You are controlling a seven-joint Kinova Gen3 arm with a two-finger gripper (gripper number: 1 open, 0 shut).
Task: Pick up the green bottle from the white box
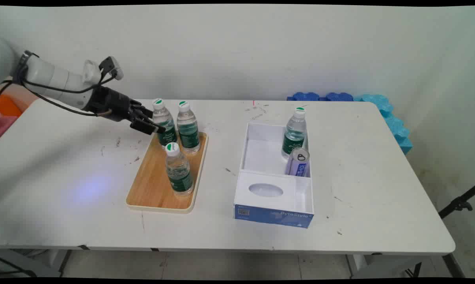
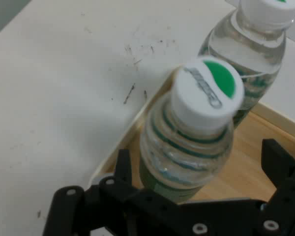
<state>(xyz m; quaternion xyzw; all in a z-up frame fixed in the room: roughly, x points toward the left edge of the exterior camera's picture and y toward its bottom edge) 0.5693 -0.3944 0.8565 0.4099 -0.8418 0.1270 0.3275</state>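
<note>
On the white table (image 1: 339, 189), a wooden tray (image 1: 154, 189) keeps three water bottles upright together: the near bottle (image 1: 178, 169) toward its near right corner, two at its far end. At three o'clock from the tray, a white box (image 1: 274, 197) props a leaning can (image 1: 298, 161) and a fourth bottle (image 1: 295, 132). The gripper (image 1: 152, 125) reaches steeply down from nine o'clock, jaws spread wide around the far-left bottle (image 2: 187, 147), fingers flanking it, contact uncertain. Its neighbour (image 1: 188, 126) stands just beside.
</note>
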